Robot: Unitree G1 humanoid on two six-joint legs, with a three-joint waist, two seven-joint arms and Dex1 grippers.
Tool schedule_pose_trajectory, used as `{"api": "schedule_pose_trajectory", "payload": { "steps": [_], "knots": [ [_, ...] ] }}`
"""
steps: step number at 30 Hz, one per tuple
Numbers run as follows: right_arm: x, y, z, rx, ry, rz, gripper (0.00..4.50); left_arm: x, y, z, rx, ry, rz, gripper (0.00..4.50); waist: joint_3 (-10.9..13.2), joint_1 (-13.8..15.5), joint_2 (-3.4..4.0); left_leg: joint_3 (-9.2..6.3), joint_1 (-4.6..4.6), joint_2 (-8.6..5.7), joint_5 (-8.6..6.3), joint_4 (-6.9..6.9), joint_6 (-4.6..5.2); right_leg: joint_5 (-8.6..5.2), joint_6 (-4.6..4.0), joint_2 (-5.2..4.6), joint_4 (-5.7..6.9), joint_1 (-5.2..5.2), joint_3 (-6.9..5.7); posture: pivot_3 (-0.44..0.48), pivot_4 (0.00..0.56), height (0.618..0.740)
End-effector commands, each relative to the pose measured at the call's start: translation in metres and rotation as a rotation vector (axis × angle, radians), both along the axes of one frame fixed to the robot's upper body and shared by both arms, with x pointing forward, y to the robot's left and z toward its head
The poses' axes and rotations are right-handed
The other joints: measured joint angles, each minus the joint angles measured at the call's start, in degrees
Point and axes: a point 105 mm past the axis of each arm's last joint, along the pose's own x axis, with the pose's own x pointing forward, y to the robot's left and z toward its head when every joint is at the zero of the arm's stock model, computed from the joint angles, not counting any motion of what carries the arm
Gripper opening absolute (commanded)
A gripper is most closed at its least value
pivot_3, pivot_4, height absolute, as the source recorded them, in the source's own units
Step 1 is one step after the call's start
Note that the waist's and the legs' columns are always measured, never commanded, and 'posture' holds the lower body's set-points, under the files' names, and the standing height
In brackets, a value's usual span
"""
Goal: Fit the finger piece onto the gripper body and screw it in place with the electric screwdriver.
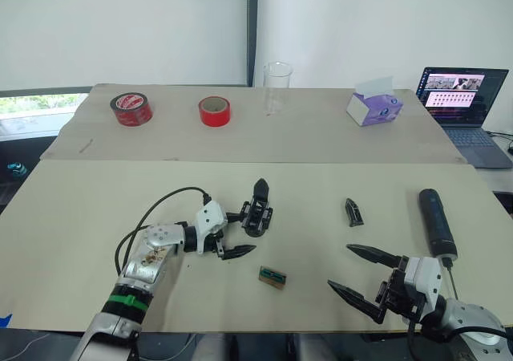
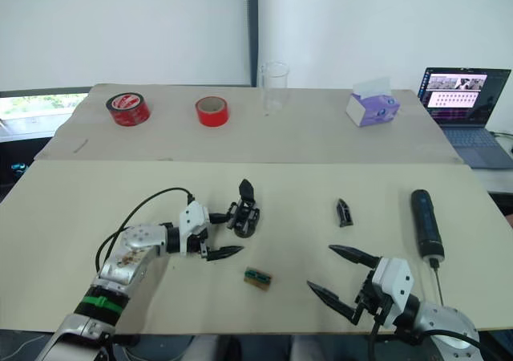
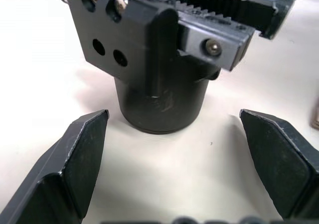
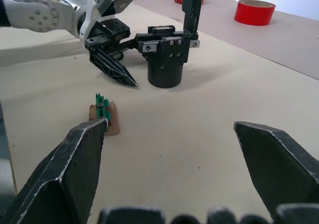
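Head views: left gripper spread wide just beside the gripper body, one finger reaching its side, the other lying short of it on the table. Body upright near mid-table, single pointed finger sticking up. Finger piece lying apart to the right, between body and screwdriver. Screwdriver flat near the right edge, bit toward the robot. Right gripper open and empty, raised beside the screwdriver's bit end. Small green-and-brown block between the two grippers. Further back, two red tape rolls, a clear glass, a tissue box and an open laptop.

Left wrist view: round base of the body standing between the two parted fingers, neither touching it; toothed rack and screw heads visible across its top.

Right wrist view: parted fingers framing bare table, nothing held. Block just beyond one fingertip. Body farther off, upright, with the left gripper open against its side. Tape roll behind.
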Motion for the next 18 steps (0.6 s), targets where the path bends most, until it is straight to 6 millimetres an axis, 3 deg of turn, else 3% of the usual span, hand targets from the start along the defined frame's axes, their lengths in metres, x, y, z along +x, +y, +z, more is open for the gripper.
{"api": "schedule_pose_trajectory", "payload": {
  "steps": [1,5,9,12,15,18],
  "knots": [
    [0.0,0.0,0.009,0.002,-0.046,-0.003,4.5,0.001,-0.007,-0.004,-0.009,0.035,-0.115,4.45,0.0,0.2,0.0,0.01,0.0,-0.01,0.0,0.02,0.0,0.0,0.0,0.0,0.0,0.0,0.0,0.0,0.15,0.74],
    [-0.001,0.0,0.01,0.001,-0.048,-0.01,4.5,0.02,-0.017,0.001,-0.004,0.009,-0.127,4.45,0.0,0.6,-0.01,0.01,-0.01,-0.06,0.0,0.06,0.0,0.02,0.03,0.0,-0.04,0.05,0.0,0.0,0.15,0.74],
    [-0.002,0.002,0.012,0.0,-0.05,-0.026,4.5,0.017,-0.03,0.002,-0.005,0.014,-0.223,4.45,0.0,0.8,-0.02,0.02,-0.13,-0.06,-0.02,0.11,0.04,0.03,0.06,0.01,-0.06,-0.01,0.01,0.0,0.15,0.74],
    [-0.003,0.002,0.012,0.0,-0.048,-0.034,4.5,0.015,-0.03,-0.001,0.007,0.014,-0.245,3.71,0.0,0.7,-0.02,0.02,-0.16,-0.05,-0.03,0.11,0.06,0.03,0.07,0.02,-0.07,-0.06,0.01,0.0,0.15,0.74],
    [-0.005,0.002,0.012,-0.001,-0.046,-0.044,4.5,0.015,-0.029,0.0,-0.004,0.0,-0.247,2.36,0.0,0.7,-0.02,0.01,-0.17,-0.02,-0.03,0.12,0.06,0.03,0.06,0.03,-0.04,-0.07,0.0,0.0,0.15,0.74],
    [-0.006,0.002,0.012,-0.003,-0.045,-0.051,4.5,0.012,-0.031,0.008,-0.043,-0.028,-0.264,2.35,0.0,0.6,-0.02,0.01,-0.18,-0.01,-0.03,0.12,0.06,0.03,0.06,0.03,-0.04,-0.08,0.01,0.0,0.15,0.74]
  ]
}}
